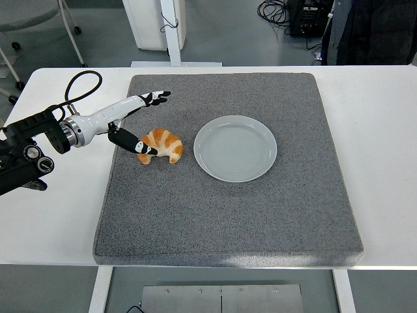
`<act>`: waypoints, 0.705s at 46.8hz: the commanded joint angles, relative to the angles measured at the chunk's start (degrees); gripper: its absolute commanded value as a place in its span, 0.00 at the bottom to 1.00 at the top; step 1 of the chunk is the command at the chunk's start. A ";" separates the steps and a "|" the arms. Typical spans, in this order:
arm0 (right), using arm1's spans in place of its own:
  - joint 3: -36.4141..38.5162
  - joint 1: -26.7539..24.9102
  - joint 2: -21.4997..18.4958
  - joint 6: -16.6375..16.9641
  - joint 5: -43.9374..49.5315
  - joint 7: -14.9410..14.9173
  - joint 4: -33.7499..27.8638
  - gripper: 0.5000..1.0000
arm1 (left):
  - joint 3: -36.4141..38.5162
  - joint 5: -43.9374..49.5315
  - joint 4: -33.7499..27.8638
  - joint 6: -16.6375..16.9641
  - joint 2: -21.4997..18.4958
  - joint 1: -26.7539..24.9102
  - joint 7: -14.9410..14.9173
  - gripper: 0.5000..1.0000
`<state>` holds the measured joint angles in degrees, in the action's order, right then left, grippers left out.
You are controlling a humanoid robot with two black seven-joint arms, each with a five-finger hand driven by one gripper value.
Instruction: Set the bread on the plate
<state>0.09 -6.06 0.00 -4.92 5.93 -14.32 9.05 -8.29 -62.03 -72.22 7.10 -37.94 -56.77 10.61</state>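
Left white-and-black 5-fingered robot hand (138,122) spread apart, holding nothing, thumb tip above left part of golden crescent croissant bread (161,145). Bread lies on grey rough mat (228,208), just left of round pale grey plate (235,148), not touching it. White table (384,163) underneath.

Beyond the white table (384,130) lies a grey floor (228,32); black cables (270,10) coil near dark equipment (306,16).

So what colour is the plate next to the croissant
The plate is a pale grey-blue, plain and unpatterned, seen clearly in the head view beside the croissant.
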 commanded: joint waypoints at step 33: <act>0.00 0.00 0.00 0.08 -0.04 -0.01 0.00 1.00 | 2.13 -2.48 5.86 2.30 4.63 0.87 0.90 0.97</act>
<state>0.09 -6.06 0.00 -4.90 5.89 -14.32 9.05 -6.18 -64.47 -66.45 9.19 -33.38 -55.92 11.52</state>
